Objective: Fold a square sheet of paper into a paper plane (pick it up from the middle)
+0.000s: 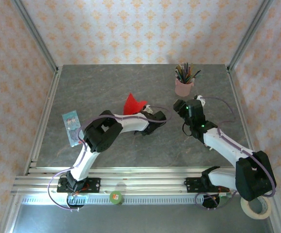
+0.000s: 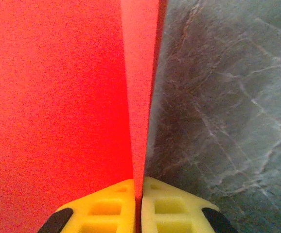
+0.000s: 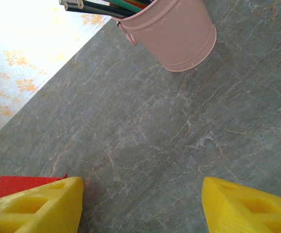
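left gripper [image 2: 138, 194] pinched tight on folded red paper [image 2: 58, 97], right gripper [image 3: 140, 204] spread wide, empty, near pink pencil cup [image 3: 179, 34]

White-black arms [image 1: 131, 124], yellow fingers [image 2: 111, 208], lilac cables [image 1: 49, 184].

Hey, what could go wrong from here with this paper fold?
1. The left gripper pinches the red paper along one narrow fold, so the sheet may slip or crease crookedly.
2. The open right gripper sits near the pink cup; a careless swing might tip it.
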